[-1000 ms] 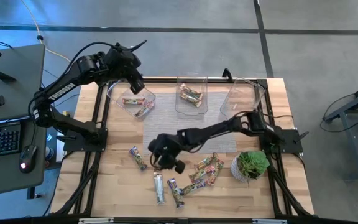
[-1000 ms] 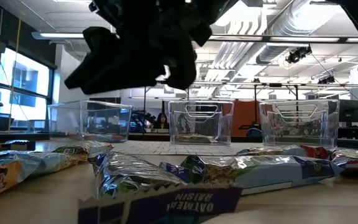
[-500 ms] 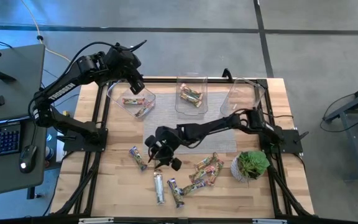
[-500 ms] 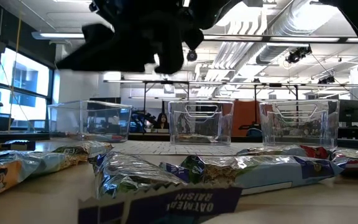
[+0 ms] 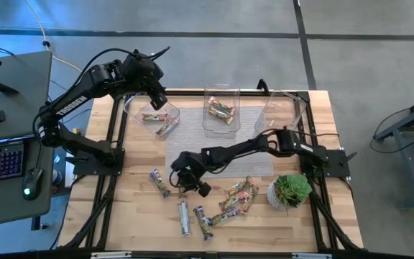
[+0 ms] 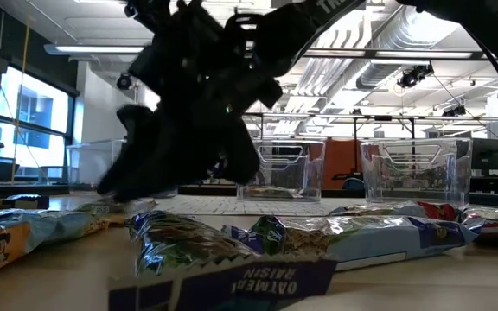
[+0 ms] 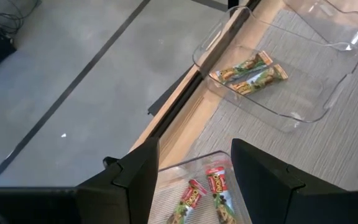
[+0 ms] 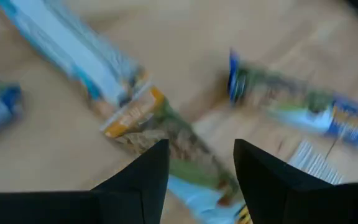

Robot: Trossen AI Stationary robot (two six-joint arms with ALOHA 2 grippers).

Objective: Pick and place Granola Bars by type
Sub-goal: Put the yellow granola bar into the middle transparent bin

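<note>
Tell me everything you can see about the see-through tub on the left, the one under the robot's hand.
The left bin is a clear plastic tub with rounded corners and an open top, standing upright at the table's back left, partly on a grey mat. It looks rigid and glossy. Inside lie two granola bars in red and green wrappers, side by side on its floor. The left gripper hangs above it, fingers open and empty, touching nothing. Two similar tubs stand in a row to its right.

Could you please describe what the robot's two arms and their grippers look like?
Both arms are matte black, built of jointed segments. The left arm carries white lettering along one link. The right arm is just as thick along its forearm. Each gripper has two dark, flat, angular fingers; the right gripper's fingers match them.
</note>
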